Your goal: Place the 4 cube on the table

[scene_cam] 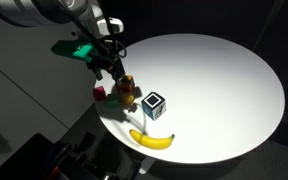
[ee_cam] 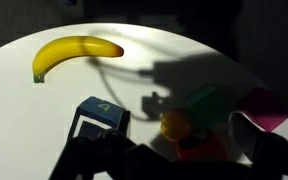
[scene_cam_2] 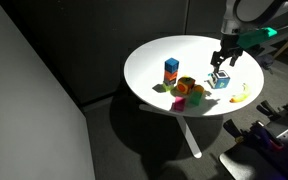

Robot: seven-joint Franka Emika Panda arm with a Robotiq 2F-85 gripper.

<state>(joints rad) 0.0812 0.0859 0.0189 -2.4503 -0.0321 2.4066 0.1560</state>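
Observation:
The 4 cube [scene_cam: 154,104], with blue and black-and-white faces, rests on the round white table [scene_cam: 224,80] next to a banana. It also shows in an exterior view [scene_cam_2: 220,80] and at the lower left of the wrist view [ee_cam: 99,118]. My gripper [scene_cam: 116,70] hangs above the table, open and empty, up and to one side of the cube, over a cluster of small blocks. It shows above the cube in an exterior view [scene_cam_2: 221,60]. In the wrist view its dark fingers [ee_cam: 174,165] spread along the bottom edge.
A yellow banana [scene_cam: 152,139] lies near the table's edge. A cluster of coloured blocks [scene_cam: 119,95] includes a green cube [ee_cam: 206,105], a pink cube [ee_cam: 264,110] and an orange ball [ee_cam: 174,124]. A blue cube [scene_cam_2: 171,68] stands in a stack farther off.

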